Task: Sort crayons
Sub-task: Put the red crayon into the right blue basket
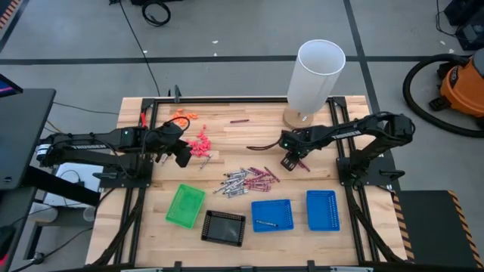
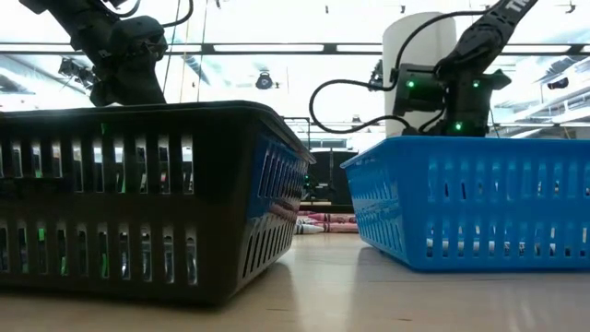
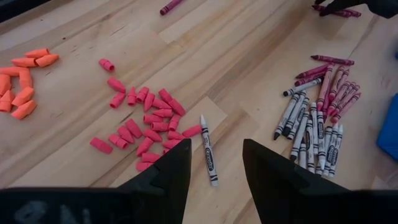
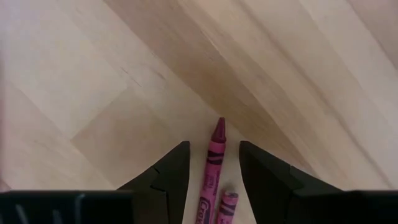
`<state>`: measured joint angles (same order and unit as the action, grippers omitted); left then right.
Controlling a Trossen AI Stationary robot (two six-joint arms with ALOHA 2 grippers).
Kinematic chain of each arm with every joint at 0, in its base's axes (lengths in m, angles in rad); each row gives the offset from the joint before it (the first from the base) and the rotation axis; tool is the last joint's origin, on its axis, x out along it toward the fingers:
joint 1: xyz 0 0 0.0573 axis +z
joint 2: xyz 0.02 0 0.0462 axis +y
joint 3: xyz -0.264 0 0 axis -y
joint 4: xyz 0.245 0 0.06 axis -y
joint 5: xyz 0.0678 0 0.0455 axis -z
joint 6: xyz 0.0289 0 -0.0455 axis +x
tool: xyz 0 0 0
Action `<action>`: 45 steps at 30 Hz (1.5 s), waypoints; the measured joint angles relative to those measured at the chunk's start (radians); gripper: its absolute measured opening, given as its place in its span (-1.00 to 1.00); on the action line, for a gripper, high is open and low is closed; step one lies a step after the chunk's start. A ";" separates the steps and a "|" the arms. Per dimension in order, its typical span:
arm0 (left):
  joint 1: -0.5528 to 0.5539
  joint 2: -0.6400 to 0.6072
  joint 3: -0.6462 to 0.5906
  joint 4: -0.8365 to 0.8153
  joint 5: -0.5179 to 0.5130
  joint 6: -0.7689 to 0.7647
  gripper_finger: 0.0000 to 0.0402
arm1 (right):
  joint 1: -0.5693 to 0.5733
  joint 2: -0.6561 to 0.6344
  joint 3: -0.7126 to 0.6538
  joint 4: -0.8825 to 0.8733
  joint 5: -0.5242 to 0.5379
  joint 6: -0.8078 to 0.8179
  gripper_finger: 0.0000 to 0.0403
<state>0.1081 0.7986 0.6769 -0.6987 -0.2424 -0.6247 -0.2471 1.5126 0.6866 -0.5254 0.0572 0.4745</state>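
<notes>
Maroon crayon (image 4: 212,167) lies straight down the gap between the right gripper's (image 4: 214,168) two dark fingers, its pointed tip aimed away from the wrist, its long axis running with the fingers and across the line they would close on. Fingers spread, a sliver of bare wood either side of the stick, nothing gripped yet; a closing squeeze would, by my judgement, take it across its width. A second maroon stub (image 4: 227,202) sits just beside the first, near one finger (risk: it could be nudged or caught along with it). In the high view the right gripper (image 1: 291,160) sits low over the table (image 1: 249,136) to the right of the main heap, the arm folded back toward its base at the right edge, forearm reaching in leftward. Outward from there: the main pile of crayons (image 1: 248,181), maroon and grey-white mixed, lies near centre, ahead of the blue trays (image 1: 272,214); one stray maroon stick (image 1: 240,120) lies well apart toward the far side. Left gripper (image 3: 214,165) hovers parted and empty, a single grey-white crayon (image 3: 208,149) lying lengthwise between its fingers, with pink bits (image 3: 146,121) just beside and orange bits (image 3: 22,78) farther off. For the maroon pair the right arm is plainly nearer; for the lone grey-white stick, the left. Green tray (image 1: 185,205) and black tray (image 1: 224,227) stand along the near edge.
</notes>
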 joint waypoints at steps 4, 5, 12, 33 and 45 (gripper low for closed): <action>0.000 0.000 0.000 0.000 0.000 -0.001 -0.23 | -0.014 0.011 -0.011 0.022 -0.018 -0.004 -0.28; 0.000 0.000 0.000 0.000 0.000 -0.001 -0.23 | -0.017 0.010 -0.011 0.024 -0.018 -0.012 -0.29; 0.000 0.000 0.000 0.000 0.000 -0.001 -0.23 | -0.034 -0.015 -0.015 0.041 -0.032 -0.033 -0.47; 0.000 0.000 0.000 0.000 0.000 0.011 -0.23 | 0.011 -0.108 -0.018 0.035 -0.068 0.101 -0.87; 0.000 0.000 0.000 0.000 0.000 0.007 -0.23 | 0.043 -0.240 -0.017 0.070 -0.121 0.170 -0.87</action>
<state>0.1081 0.7986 0.6769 -0.6991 -0.2420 -0.6174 -0.2039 1.2726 0.6701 -0.4551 -0.0633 0.6447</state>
